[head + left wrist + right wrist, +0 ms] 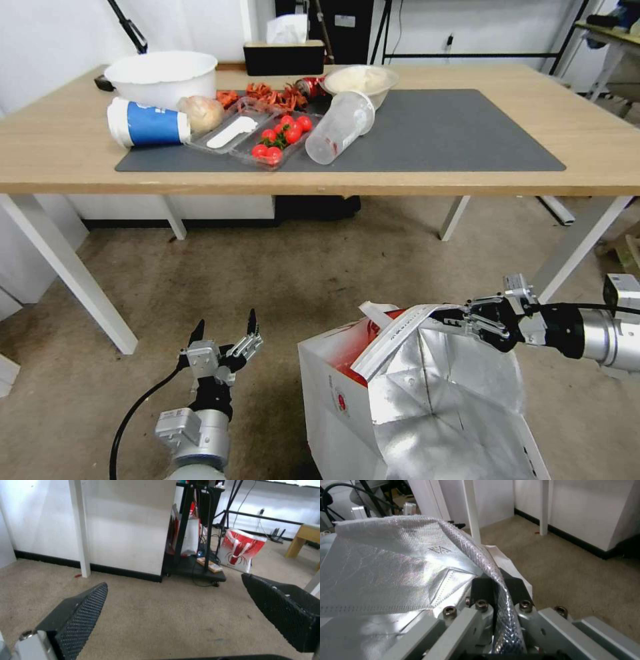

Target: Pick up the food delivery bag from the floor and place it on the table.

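Observation:
The food delivery bag (pixel 333 393), white with red panels and silver foil lining (pixel 386 575), stands open at the lower right, in front of the table (pixel 587 133). Its base is out of view. My right gripper (pixel 445 316) comes in from the right and is shut on the bag's top rim by the flat white handle (pixel 390 337). In the right wrist view the foil rim runs between the shut fingers (pixel 483 590) of this gripper (pixel 496 585). My left gripper (pixel 225 323) is open and holds nothing, left of the bag above the floor (pixel 300 267). The left wrist view has the same gripper (pixel 174 580) over carpet.
The dark grey mat (pixel 453 133) is bare on its right half. On its left are a white bowl (pixel 162 77), a toppled blue cup (pixel 147 124), a tomato tray (pixel 280 137) and a clear cup (pixel 340 127). White table legs (pixel 67 273) (pixel 580 243) flank the bag. Another red-and-white bag (pixel 241 550) stands far off.

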You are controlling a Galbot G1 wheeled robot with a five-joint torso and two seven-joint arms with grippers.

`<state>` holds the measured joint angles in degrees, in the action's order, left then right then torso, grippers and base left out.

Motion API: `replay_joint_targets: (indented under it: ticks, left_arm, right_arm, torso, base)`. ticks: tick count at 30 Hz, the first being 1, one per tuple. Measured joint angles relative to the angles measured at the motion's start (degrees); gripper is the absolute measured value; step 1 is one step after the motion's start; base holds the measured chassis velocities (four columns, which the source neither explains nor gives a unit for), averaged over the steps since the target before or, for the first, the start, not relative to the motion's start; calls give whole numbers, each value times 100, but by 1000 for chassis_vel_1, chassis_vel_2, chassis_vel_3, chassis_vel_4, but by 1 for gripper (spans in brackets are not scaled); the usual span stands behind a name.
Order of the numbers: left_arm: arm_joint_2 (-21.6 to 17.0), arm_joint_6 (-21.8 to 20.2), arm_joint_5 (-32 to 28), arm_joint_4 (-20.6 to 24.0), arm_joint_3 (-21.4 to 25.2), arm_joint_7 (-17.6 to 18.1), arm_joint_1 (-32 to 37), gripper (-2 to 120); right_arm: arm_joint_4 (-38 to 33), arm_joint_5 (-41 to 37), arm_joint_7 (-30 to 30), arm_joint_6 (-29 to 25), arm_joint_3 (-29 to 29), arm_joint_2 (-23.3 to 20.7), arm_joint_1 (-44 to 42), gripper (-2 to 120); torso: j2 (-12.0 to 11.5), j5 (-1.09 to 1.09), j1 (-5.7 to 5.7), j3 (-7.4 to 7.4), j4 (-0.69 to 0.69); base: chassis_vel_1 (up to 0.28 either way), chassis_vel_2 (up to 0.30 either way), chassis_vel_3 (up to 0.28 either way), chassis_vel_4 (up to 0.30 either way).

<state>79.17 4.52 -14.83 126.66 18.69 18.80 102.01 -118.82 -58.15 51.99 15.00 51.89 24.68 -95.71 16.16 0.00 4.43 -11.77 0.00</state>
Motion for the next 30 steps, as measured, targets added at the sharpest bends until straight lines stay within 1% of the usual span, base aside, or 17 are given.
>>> replay_joint_targets:
  ticks: [4, 9, 16, 21, 24, 28, 30]
  left_arm:
    - [1, 0, 0, -1, -1, 3, -2, 100]
    - [1, 0, -11, -1, 1, 4, -3, 100]
    - [4, -3, -17, -9, 1, 4, -8, 100]
    - [5, -4, -22, -10, 2, 4, -14, 100]
    - [4, -6, -36, -10, 3, 4, -18, 100]
    - [1, -7, -42, -10, 4, 6, -19, 100]
    - [-4, -10, -52, -7, 6, 9, -19, 100]
  right_arm:
    - [14, -4, 12, 1, 0, -23, 9, 0]
    - [20, -12, 16, 2, -11, -35, 17, 0]
    - [6, -40, 61, 13, -22, -41, -18, 0]
    - [-22, -43, 61, 17, -36, -24, -39, 0]
    - [-47, -44, 61, 26, -41, -23, -39, 0]
    - [-50, -45, 60, 27, -41, -28, -39, 0]
    - [-62, -46, 61, 29, -42, -28, -41, 0]
  torso:
    - [125, 0, 32, -92, -1]
    - [205, 0, 60, -145, 0]
    - [396, 0, 114, -284, 0]
    - [479, 0, 144, -337, -1]
    - [575, 0, 176, -401, 0]
    - [636, 0, 194, -443, 0]
    - [712, 0, 221, -490, 0]
  base:
    - [0, 0, 0, 0]
    - [0, 0, 0, 0]
    - [0, 0, 0, 0]
    - [0, 0, 0, 0]
    - [0, 0, 0, 0]
    - [0, 0, 0, 0]
    - [0, 0, 0, 0]
